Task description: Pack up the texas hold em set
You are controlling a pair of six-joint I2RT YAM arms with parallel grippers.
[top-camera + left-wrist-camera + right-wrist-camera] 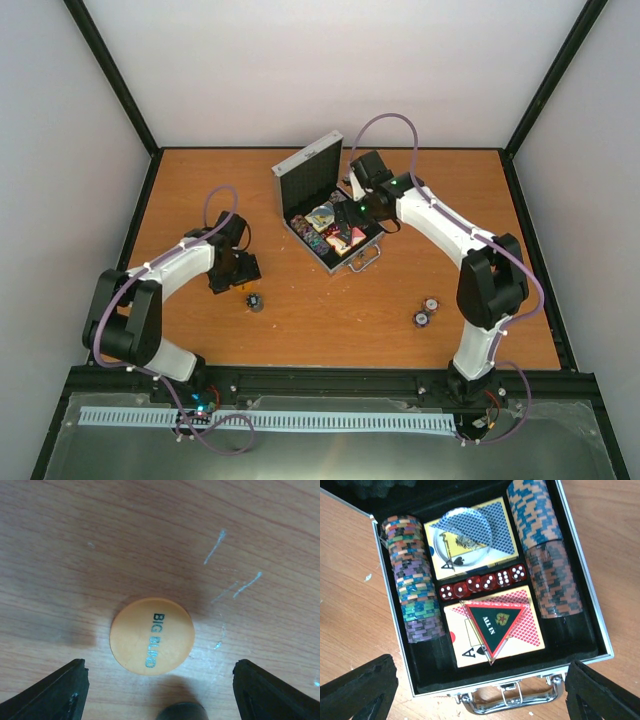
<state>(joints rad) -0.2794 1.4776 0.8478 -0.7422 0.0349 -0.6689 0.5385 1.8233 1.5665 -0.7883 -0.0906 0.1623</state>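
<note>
Your left pincer (161, 672) hangs open, jaws wide to either side of the orange disc (152, 636) marked "BIG BLIND". The disc lies flat on the desk (75, 540), untouched. Your right pincer (482, 666) is open and empty above the silver case (602, 635), whose lid stands up. Inside, a blue card box (506, 537) and a red card box (526, 630) flank a row of dice (482, 584). The triangular token (494, 622) rests on the red one, with chips (412, 595) along both sides.

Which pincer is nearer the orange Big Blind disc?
Left. The left pincer is directly above the disc; the right pincer is over the open case across the table.
</note>
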